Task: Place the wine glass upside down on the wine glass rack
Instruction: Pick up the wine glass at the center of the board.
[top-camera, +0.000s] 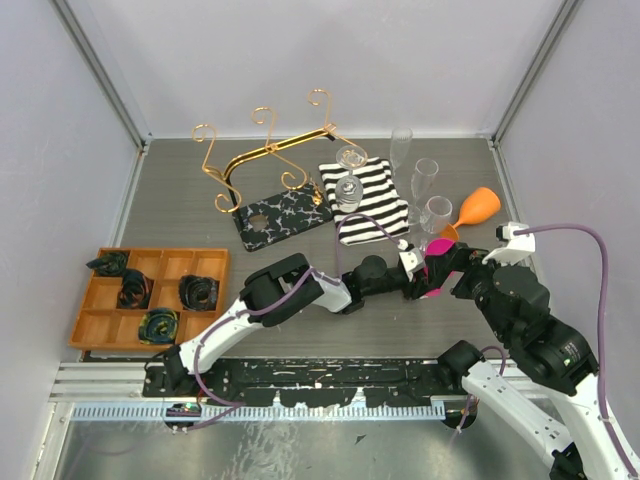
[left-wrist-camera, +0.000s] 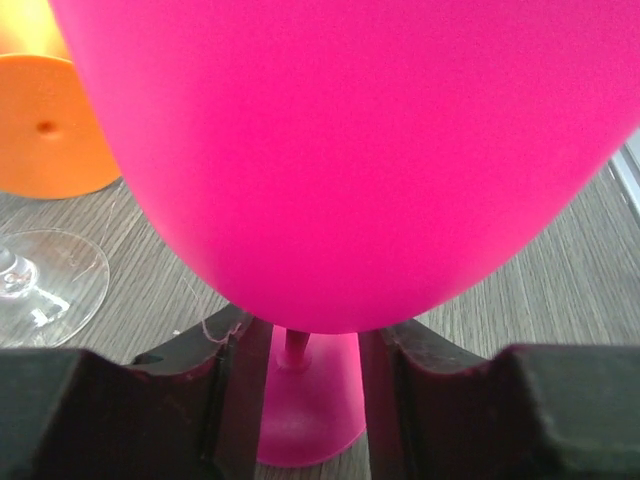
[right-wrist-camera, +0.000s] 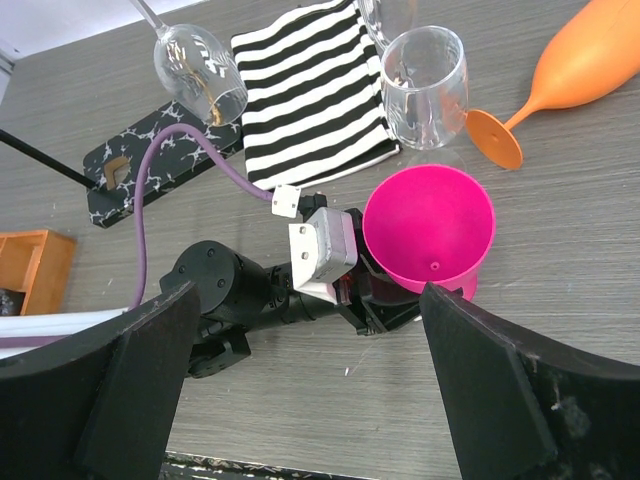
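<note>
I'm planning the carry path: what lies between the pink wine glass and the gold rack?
The striped cloth, with a clear glass at its left edge, lies between the pink wine glass and the gold rack; the top view shows it.

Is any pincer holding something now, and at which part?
Nothing is gripped yet. The left pincer straddles the stem of the pink wine glass, fingers clear of it; the right pincer is open, empty.
</note>
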